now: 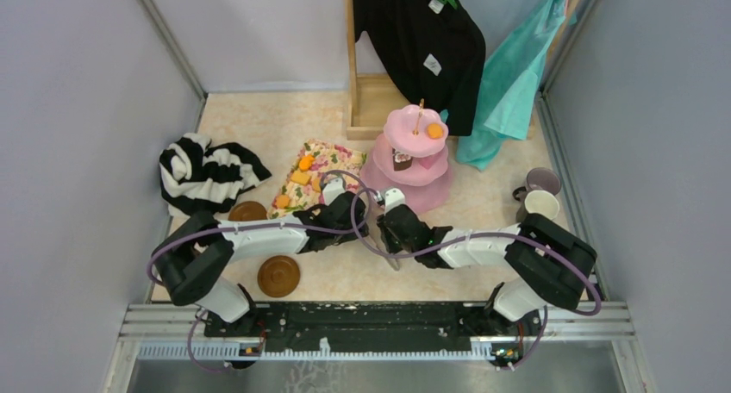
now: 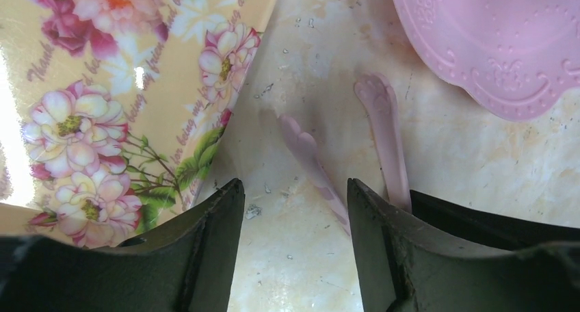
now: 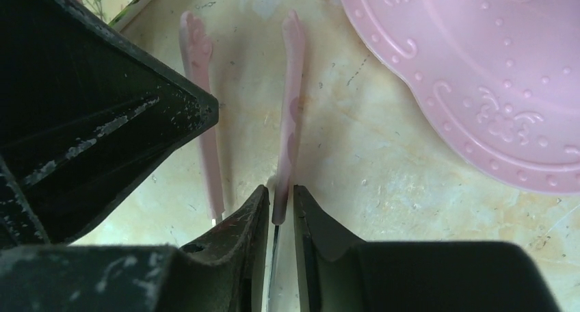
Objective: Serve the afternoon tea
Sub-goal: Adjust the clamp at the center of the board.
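Observation:
The pink three-tier cake stand holds an orange pastry on its top tier and a brown one on its middle tier. Orange and yellow pastries lie on the floral cloth. My right gripper is closing on the end of a thin pink utensil, low over the table by the stand's bottom tier. A second pink utensil lies beside it. My left gripper is open and empty, right beside the second utensil, with its right finger over the near end.
Two brown saucers sit at the near left. The lilac mug and cream mug stand at the right edge. The striped garment lies far left. The floral cloth lies left of my left gripper. Dark and teal clothes hang behind.

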Robot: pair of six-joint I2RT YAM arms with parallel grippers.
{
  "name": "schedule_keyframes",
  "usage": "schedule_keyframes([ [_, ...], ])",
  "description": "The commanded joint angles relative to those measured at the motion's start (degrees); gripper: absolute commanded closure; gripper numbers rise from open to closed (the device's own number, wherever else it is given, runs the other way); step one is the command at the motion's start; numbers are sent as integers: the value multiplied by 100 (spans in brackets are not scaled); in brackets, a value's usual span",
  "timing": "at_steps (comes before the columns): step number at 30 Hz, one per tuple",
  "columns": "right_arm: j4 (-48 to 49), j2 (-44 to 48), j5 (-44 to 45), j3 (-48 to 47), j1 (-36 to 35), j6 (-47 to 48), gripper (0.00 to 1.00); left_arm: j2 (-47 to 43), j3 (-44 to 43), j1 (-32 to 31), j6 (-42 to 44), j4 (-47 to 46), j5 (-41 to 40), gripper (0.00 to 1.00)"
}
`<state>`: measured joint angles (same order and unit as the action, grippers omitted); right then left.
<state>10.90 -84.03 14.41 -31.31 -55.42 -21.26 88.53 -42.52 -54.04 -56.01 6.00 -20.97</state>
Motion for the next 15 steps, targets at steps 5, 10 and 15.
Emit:
schedule_keyframes([
  [5,18,27,-93,-339,44,-98,85,261,-102,-71,-139,76,-102,41],
  [10,-26,-18,-76,-356,49,-109,91,314,-89,-96,-175,80,-63,46],
  [15,-102,-114,-35,-376,49,-139,94,256,-31,-139,-232,146,-82,59],
])
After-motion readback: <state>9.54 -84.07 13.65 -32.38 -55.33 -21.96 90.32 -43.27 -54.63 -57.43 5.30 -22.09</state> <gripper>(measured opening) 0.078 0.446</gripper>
